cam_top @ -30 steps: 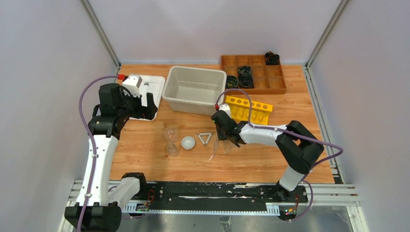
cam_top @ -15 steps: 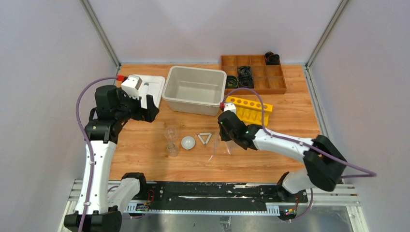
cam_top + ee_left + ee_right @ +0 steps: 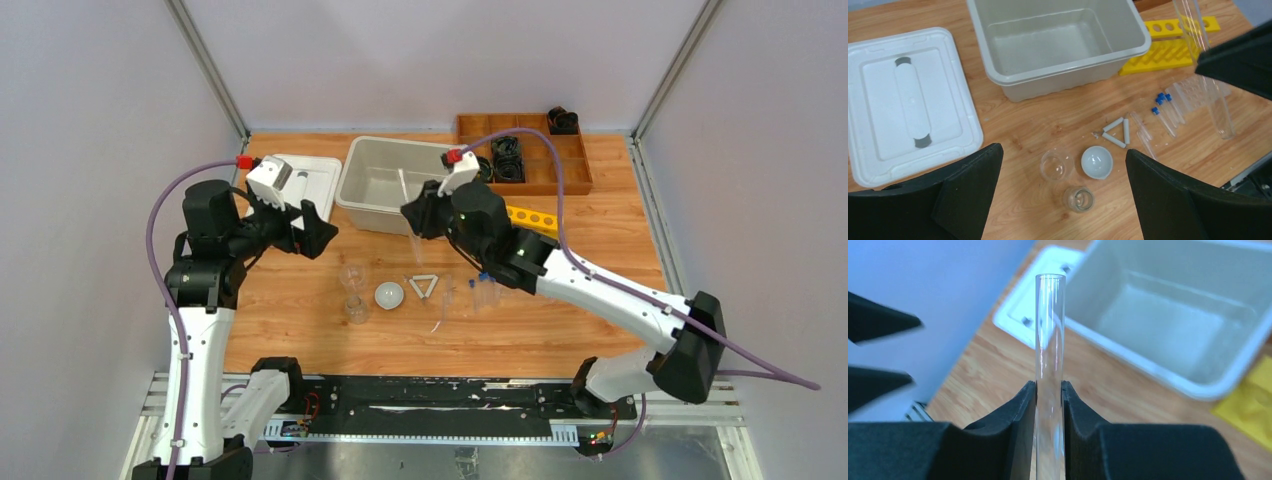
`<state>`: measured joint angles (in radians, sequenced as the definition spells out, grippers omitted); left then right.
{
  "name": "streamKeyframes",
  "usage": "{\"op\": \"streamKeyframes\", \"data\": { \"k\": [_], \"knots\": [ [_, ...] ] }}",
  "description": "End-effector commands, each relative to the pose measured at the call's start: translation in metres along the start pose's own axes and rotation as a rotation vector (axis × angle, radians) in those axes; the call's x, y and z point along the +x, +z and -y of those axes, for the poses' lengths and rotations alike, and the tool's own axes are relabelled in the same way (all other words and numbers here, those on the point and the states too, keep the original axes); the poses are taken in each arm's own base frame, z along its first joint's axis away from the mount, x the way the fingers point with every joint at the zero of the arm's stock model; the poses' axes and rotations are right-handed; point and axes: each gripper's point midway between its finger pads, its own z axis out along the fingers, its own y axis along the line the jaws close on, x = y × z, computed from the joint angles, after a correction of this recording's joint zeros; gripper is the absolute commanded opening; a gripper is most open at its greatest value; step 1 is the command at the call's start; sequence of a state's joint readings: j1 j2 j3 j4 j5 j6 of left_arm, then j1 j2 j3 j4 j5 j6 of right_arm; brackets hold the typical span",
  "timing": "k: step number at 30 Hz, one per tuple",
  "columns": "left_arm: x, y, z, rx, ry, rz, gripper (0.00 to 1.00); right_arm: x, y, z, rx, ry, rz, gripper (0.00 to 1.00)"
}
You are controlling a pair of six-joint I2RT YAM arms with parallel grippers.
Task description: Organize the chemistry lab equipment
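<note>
Both pads of the right gripper [image 3: 1049, 390] are pressing on a clear tube [image 3: 1050, 325], pinching it near the middle of its length with the open end sticking up past the fingertips. That arm is holding the tube lifted off the table [image 3: 300, 330], roughly over the near rim of the grey bin [image 3: 392, 220] in the top view. Left gripper [image 3: 1063, 152] is hanging with jaws spread wide and nothing in them, above the wood between the white lid [image 3: 908, 100] and the loose pieces. Lying on the table: two beakers [image 3: 1055, 165], white dish [image 3: 1096, 162], triangle frame [image 3: 1115, 132], blue-capped tubes [image 3: 1165, 107]. Step looks like carrying one tube somewhere; cannot tell where to. Next move is probably calling for a steady squeeze, slow movement, and release only once the glass is supported, since it could slip or crack.
</note>
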<state>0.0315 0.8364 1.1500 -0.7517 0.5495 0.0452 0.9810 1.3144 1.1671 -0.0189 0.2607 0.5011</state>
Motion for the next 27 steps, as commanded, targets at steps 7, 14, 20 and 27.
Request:
{"op": "streamKeyframes", "data": {
  "k": [7, 14, 20, 27],
  "knots": [
    [-0.018, -0.001, 0.042, 0.241, -0.083, 0.058, 0.91, -0.066, 0.031, -0.115, -0.244, 0.02, 0.258, 0.0],
    [-0.014, 0.006, 0.053, 0.34, -0.125, 0.051, 0.81, -0.071, 0.032, -0.15, -0.337, 0.06, 0.319, 0.0],
    [-0.006, 0.008, 0.055, 0.37, -0.126, 0.033, 0.64, -0.07, 0.03, -0.157, -0.359, 0.09, 0.331, 0.0],
    [0.002, 0.011, 0.059, 0.406, -0.149, 0.008, 0.45, -0.073, 0.028, -0.161, -0.376, 0.119, 0.343, 0.0]
  ]
}}
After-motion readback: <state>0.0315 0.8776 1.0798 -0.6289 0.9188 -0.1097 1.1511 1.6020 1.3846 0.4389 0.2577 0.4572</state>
